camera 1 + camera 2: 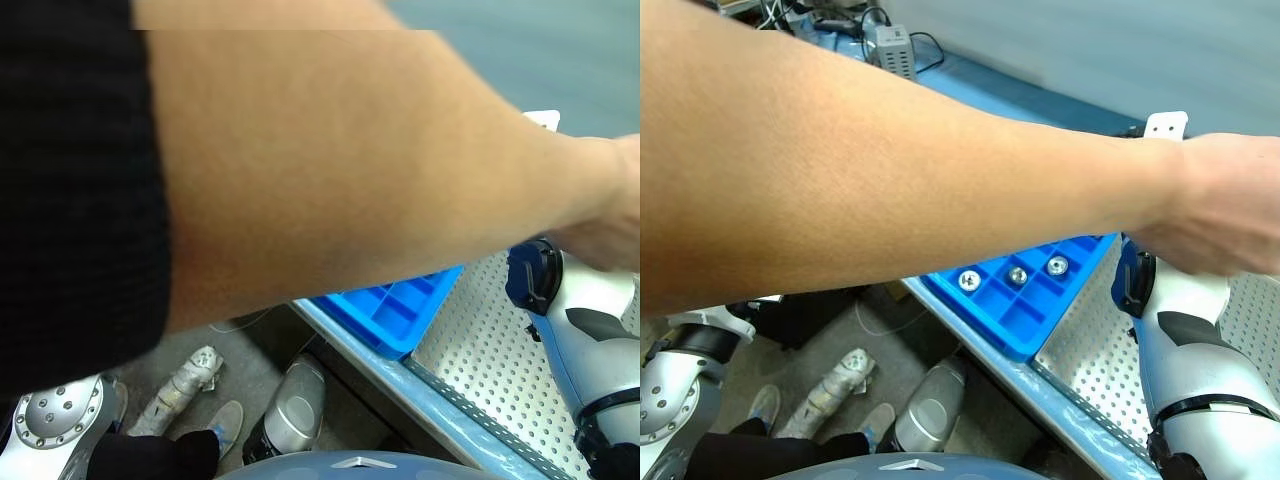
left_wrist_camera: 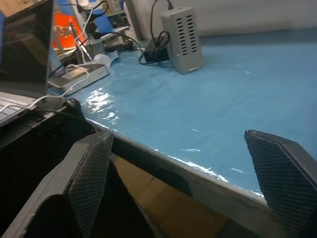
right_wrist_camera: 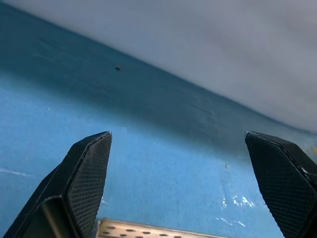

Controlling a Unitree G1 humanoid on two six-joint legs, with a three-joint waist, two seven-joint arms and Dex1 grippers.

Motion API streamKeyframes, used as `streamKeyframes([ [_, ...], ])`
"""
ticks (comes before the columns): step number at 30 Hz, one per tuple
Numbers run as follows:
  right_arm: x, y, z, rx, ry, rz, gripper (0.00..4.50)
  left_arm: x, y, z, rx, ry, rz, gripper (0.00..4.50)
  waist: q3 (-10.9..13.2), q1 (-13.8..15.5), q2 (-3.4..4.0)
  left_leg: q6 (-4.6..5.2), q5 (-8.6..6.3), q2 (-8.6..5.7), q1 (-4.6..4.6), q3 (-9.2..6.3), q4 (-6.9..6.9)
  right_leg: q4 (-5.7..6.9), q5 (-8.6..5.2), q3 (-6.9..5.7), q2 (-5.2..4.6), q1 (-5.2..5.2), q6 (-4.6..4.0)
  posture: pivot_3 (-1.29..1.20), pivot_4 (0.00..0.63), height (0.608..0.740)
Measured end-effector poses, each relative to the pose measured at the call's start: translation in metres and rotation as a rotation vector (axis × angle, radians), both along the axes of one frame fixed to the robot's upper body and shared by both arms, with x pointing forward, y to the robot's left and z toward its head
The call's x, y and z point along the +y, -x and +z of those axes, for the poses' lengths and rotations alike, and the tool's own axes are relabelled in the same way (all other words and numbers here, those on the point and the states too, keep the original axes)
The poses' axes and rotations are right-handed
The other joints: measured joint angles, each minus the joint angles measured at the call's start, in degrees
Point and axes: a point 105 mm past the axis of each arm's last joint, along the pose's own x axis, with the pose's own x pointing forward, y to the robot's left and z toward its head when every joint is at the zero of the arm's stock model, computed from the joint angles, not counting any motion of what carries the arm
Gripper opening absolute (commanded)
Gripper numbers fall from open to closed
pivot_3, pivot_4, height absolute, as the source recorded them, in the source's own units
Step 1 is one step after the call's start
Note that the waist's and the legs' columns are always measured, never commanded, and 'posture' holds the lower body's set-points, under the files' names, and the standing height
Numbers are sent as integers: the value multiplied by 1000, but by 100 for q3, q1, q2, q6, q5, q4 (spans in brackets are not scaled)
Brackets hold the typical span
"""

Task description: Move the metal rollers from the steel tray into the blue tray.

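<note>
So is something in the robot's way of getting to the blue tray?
Yes. A person's bare arm stretches across above the blue tray, with the hand on the robot's right arm. Several metal rollers already sit in the tray.

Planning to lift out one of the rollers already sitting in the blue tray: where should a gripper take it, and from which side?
From straight above, by its round outer wall. Each metal roller stands hollow end up in its own compartment of the blue tray, whose walls block any sideways approach.
</note>
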Motion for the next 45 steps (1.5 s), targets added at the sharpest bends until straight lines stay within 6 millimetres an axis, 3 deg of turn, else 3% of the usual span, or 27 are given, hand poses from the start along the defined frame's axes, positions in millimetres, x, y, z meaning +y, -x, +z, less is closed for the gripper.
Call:
streamKeyframes([
  [5, -12, 6, 9, 10, 51, -37, 4459, 1, 6, -2, -4, 12, 21, 4500, 1, 137, 2, -12, -7, -8, -5, -43, 0, -4, -1, -15, 7, 7, -1, 1172, 150, 740],
  [7, -7, 0, 10, -7, -7, 30, 4459, 0, 5, -2, -7, 20, 21, 4500, 2, 154, 6, -16, -9, -6, 0, -45, 0, -2, -1, -11, 12, 7, -1, 1141, 150, 740],
  [8, 4, -8, 9, -24, -63, 102, 4459, -2, 4, -1, -11, 24, 13, 4500, 3, 147, 8, -20, -12, -5, 9, -47, 0, 1, -1, -5, 19, 7, -2, 1130, 150, 740],
  [10, 44, -28, 9, -59, -154, 282, 4459, -8, -3, 7, -43, 32, -12, 4500, 7, 100, 16, -34, -21, 3, 27, -57, -1, 13, -3, 9, 40, 2, -7, 1093, 150, 740],
  [13, 91, -44, 14, -73, -169, 449, 4459, -20, -13, 18, -85, 43, -61, 4500, 26, 60, 45, -39, -24, 2, 37, -59, -9, 19, -4, 13, 42, 1, -10, 1035, 150, 740],
  [18, 134, -54, 42, -146, -197, 592, 4459, -32, -36, 29, -137, 76, -135, 4500, 35, 41, 57, -39, -24, -2, 37, -64, -8, 17, -4, 14, 41, 18, -11, 913, 150, 740],
  [23, 168, -59, 60, -181, -212, 730, 4459, -47, -70, 21, -121, 110, -222, 4500, 37, -181, 56, -41, -23, -1, 39, -65, -7, 20, -4, 12, 42, 22, -11, 799, 150, 740],
  [29, 186, -59, 78, -201, -194, 824, 4459, -59, -109, 14, -118, 141, -266, 4500, 39, -691, 54, -45, -20, 1, 36, -66, 5, 21, -3, 9, 42, 32, -12, 616, 150, 740],
  [36, 210, -57, 110, -223, -94, 944, 4459, -82, -145, 15, -124, 134, -370, 4500, 40, -1609, 51, -79, 0, 5, -5, -64, 19, 20, 18, 3, 44, 9, -43, 400, 150, 740],
  [41, 241, -52, 109, -163, -6, 1143, 4459, -93, -161, 18, -127, 139, -446, 4500, 39, -2368, 49, -79, 0, 4, -32, -62, 29, 19, 24, 2, 43, -7, -50, 322, 150, 740],
  [45, 249, -49, 103, -143, 45, 1240, 4459, -96, -168, 16, -112, 129, -468, 4500, 37, -2910, 46, -78, 1, 9, -57, -62, 40, 20, 33, -12, 43, -20, -38, 264, 150, 740],
])
